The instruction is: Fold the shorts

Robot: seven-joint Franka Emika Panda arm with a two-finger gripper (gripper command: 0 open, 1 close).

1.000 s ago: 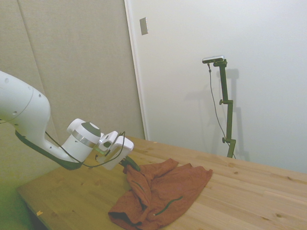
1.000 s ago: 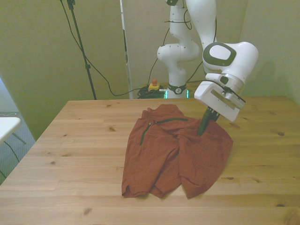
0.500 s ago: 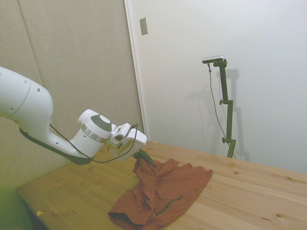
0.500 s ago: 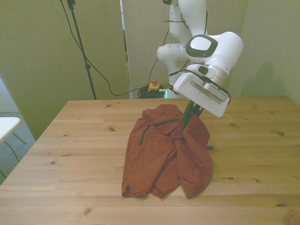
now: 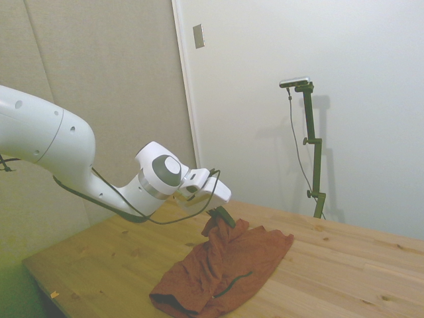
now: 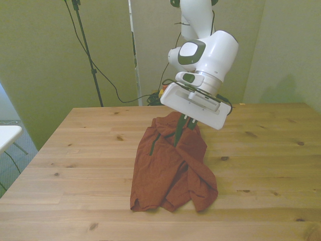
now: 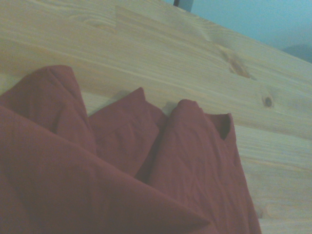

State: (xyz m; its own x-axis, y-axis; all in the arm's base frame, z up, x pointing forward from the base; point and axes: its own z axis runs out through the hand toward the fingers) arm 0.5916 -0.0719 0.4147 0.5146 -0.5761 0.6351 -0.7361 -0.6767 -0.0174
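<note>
One edge of the shorts, pinched in the tool, has been carried further across the pile.

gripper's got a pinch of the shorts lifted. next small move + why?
Probably carry the pinched edge a little further toward the front view's left, then lower it. The gripper holds a fold of the shorts raised off the table, and that side already drapes partway over the rest. The flap is not yet laid flat, so releasing now would likely leave a bunched heap.

One pair of shorts, one tool, one table.
</note>
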